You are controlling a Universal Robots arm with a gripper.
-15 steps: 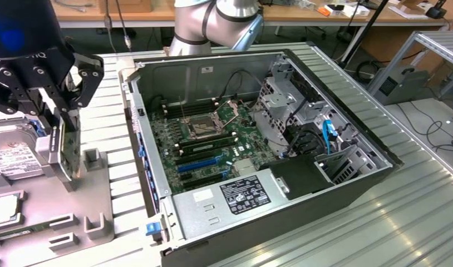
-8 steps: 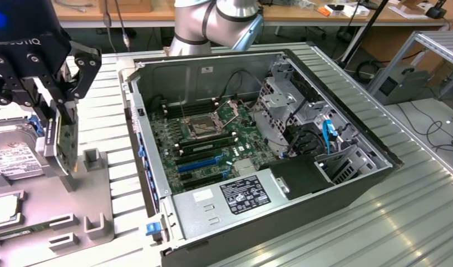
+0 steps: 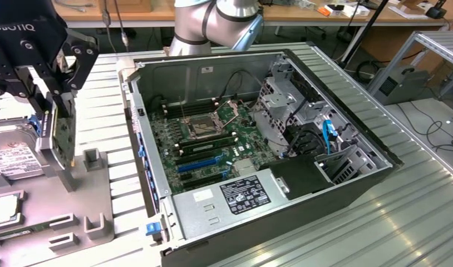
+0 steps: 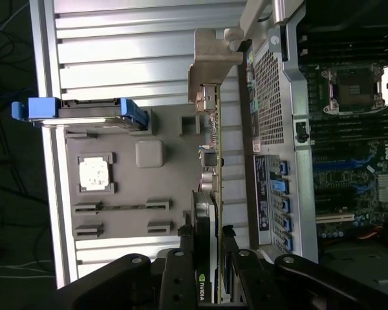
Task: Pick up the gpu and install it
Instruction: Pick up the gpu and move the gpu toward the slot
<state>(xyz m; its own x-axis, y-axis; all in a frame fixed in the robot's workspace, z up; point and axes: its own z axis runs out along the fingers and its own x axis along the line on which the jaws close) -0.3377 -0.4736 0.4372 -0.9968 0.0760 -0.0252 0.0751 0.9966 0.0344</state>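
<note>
My gripper (image 3: 47,108) is at the exterior view's left, over the grey fixture plate (image 3: 100,189). It is shut on the gpu (image 3: 57,147), a thin black card held on edge with its silver end bracket pointing away from the exterior camera. The bracket does not touch the plate. In the wrist view the gpu (image 4: 210,152) runs edge-on out from between my fingers (image 4: 180,261), with the silver bracket at its far end. The gripper (image 4: 209,242) clamps the card near its fan end. The open computer case (image 3: 338,183) lies beside it, with blue expansion slots (image 3: 197,164) on its motherboard.
A silver hard drive (image 3: 8,158) with blue rails lies on the fixture plate behind the gripper; the wrist view shows the hard drive (image 4: 84,110) and a processor chip (image 4: 94,174). Small upright holders (image 3: 91,158) stand on the plate. The case wall (image 4: 268,97) is close beside the card.
</note>
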